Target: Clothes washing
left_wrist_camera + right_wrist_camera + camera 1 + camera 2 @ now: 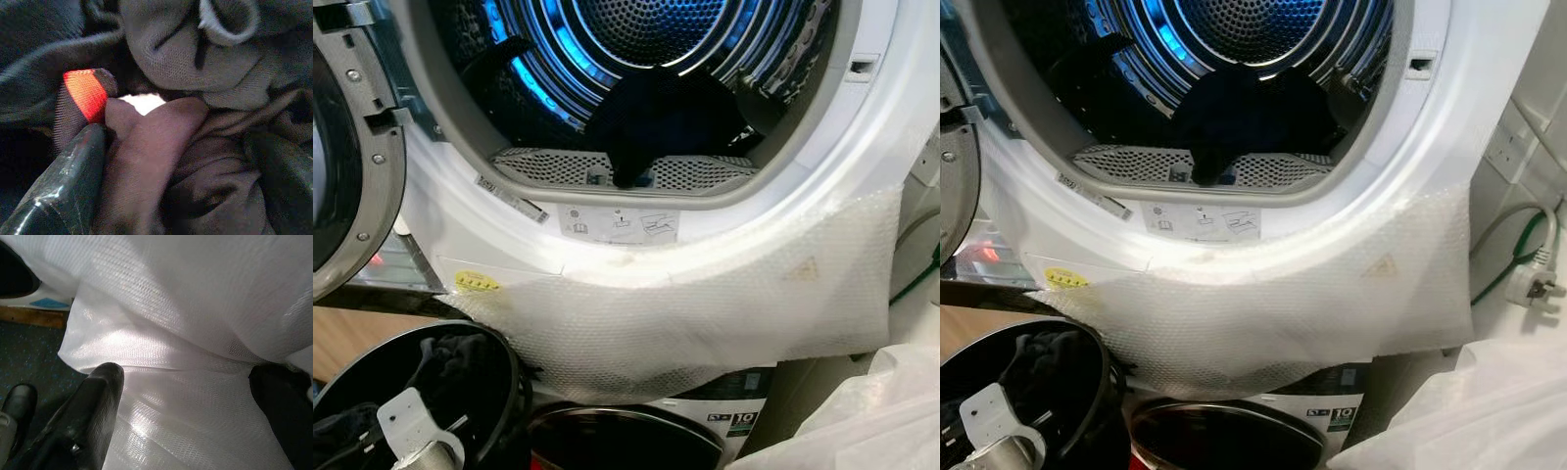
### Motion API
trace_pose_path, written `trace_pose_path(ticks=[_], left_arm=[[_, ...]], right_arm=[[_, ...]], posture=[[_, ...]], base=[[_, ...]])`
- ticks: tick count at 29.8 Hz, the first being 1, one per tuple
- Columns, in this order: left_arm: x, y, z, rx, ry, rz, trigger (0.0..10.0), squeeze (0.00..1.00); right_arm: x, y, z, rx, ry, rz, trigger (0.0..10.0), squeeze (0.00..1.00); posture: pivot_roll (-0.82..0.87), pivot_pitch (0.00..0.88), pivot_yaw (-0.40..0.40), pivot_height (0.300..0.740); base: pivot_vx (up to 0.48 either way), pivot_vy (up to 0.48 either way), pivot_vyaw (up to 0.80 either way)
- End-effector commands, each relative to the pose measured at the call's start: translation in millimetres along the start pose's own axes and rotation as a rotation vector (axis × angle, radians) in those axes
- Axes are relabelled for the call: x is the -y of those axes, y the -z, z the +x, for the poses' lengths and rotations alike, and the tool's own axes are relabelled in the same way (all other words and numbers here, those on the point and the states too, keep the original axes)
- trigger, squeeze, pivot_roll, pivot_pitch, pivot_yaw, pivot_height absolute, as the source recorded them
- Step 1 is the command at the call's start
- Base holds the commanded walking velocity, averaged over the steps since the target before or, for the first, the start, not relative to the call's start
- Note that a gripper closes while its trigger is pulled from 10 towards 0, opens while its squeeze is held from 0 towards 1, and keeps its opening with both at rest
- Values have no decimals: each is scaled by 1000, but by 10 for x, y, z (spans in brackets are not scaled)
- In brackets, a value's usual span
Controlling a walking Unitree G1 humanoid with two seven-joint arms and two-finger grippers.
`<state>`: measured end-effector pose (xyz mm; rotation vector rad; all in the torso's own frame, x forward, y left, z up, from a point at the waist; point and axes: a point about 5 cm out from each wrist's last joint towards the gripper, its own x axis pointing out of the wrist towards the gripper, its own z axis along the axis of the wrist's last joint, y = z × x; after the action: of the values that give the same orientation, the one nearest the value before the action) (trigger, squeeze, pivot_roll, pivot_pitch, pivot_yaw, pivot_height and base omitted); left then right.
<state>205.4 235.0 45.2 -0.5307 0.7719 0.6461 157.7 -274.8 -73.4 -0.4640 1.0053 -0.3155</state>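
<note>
The left gripper (166, 171), fingers spread apart, is pressing into the dark clothes (161, 147) bunched directly between them inside the black basket (499, 377), making it the nearer arm.

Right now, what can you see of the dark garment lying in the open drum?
The dark garment looks navy or black, soft fabric, bunched in a loose heap at the front of the drum, whose perforated metal wall is lit blue. One fold hangs forward over the drum's lip onto the perforated grey filter grille, touching it. Neither gripper is on it. No print or label can be made out, nor what kind of garment it is.
</note>
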Motion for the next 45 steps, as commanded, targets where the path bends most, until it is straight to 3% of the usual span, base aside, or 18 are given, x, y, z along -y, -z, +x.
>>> trace_pose_path(ticks=[1, 7, 8, 28, 45], left_arm=[[-8, 149, 41, -86, -11, 6, 10000, 0], [-21, 176, 93, -112, -15, 7, 9882, 0], [-8, 147, 105, -104, -8, -7, 0, 0], [234, 182, 86, -73, 72, -42, 0, 0], [199, 204, 16, -59, 73, -68, 0, 0]], right_arm=[[115, -51, 26, 15, 33, -16, 10000, 0], [119, -98, 34, 24, 36, -11, 10000, 0], [121, -113, 36, 27, 37, -12, 10000, 0], [167, -184, 52, 43, 43, -40, 10000, 0], [68, -169, 37, 37, 5, -67, 10000, 0]], posture=[[134, 0, -38, 740], [130, 0, -40, 740], [129, 0, -42, 740], [125, 0, -80, 740], [155, 0, -80, 740]], base=[[0, 0, 0], [0, 0, 0], [0, 0, 0], [0, 0, 0], [0, 0, 0]])
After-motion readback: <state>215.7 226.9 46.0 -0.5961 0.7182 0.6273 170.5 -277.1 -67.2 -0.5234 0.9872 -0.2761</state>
